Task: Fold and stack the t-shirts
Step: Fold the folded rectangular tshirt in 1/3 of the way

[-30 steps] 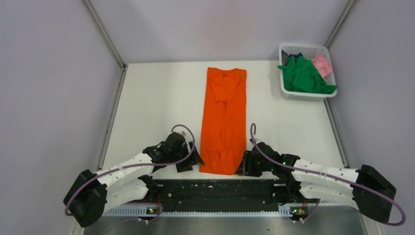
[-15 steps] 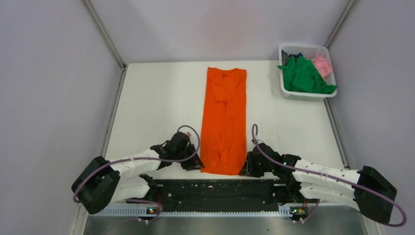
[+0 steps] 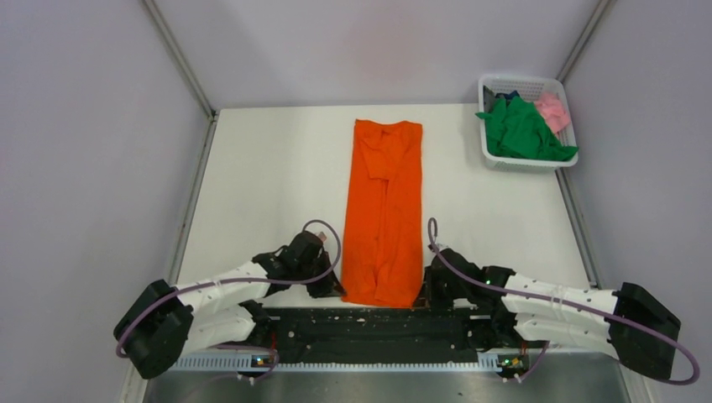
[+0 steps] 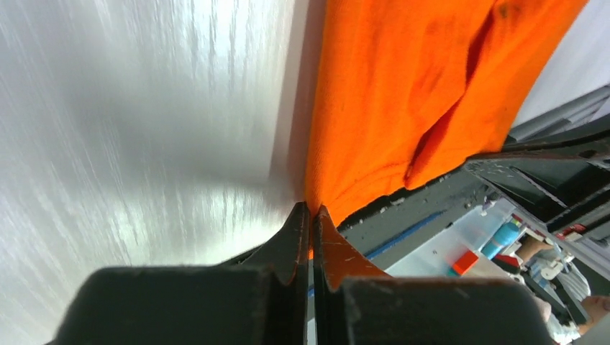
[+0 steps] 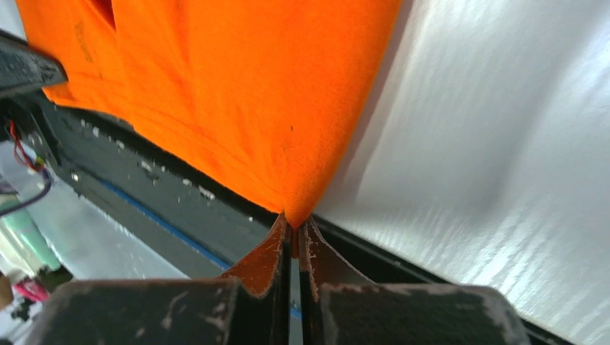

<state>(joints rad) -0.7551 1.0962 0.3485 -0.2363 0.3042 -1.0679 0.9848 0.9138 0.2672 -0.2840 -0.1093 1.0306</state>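
Orange cloth, top view: we see the orange t-shirt (image 3: 384,214) as a long narrow strip mid-table (image 3: 269,168), its near hem right by the black base rail (image 3: 378,323).
Grippers, top view: left gripper (image 3: 329,285) is at the near-left corner and right gripper (image 3: 428,290) at the near-right, both low on the hem.
Basket, top view: far right, the basket (image 3: 529,163) holds the green t-shirt (image 3: 520,130) and pink t-shirt (image 3: 552,109).
Left wrist: jaws clenched, nipping the orange corner.
Right wrist: same, clamped on its own corner with only a small bite of cloth.
Risk: we judge both bites thin, so the cloth could slip on lift. A top-layer-only grab would undo the side folds, and the hem could snag the rail.
Change: a second ago both jaws stood apart beside the hem. Now they're closed, and the hem sits nearer the bases.
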